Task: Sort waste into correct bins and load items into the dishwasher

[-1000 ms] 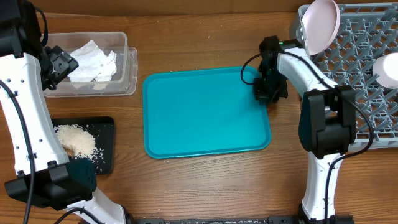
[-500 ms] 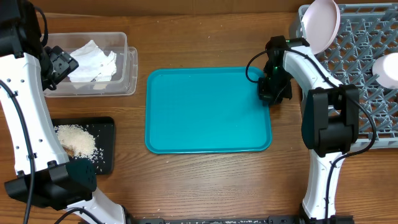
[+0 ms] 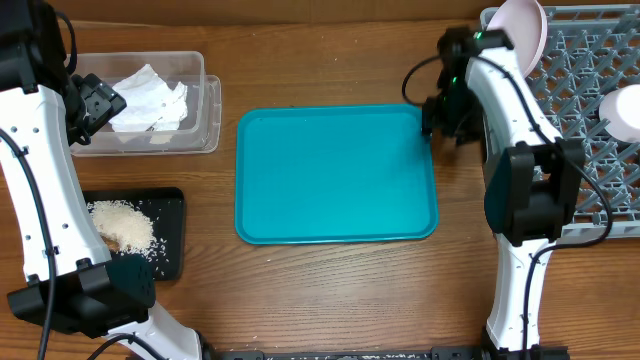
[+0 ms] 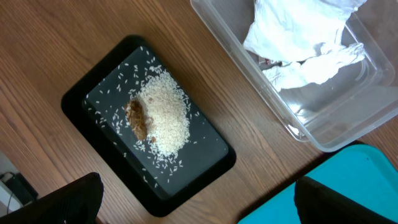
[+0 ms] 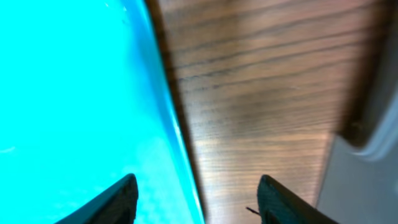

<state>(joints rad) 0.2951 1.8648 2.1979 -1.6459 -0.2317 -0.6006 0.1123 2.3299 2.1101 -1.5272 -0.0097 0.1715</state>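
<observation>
- Wooden surface with a flat teal tray lying in the middle of it.
- Low over that tray's right rim hangs the right claw. Its fingertips are parted, one above the teal and one above the wood, and it grips nothing.
- Above the left side, the left claw is spread wide and empty, with its fingers at the lower corners of its own view.
- At the far left, the clear tub holds the crumpled napkin.
- Nearer the front, the black tray holds a heap of rice with the brown scrap against it — loose grains lie scattered round.
- At the right, the grey dish rack has the white plate standing on edge at its far corner — the side toward the teal tray.
</observation>
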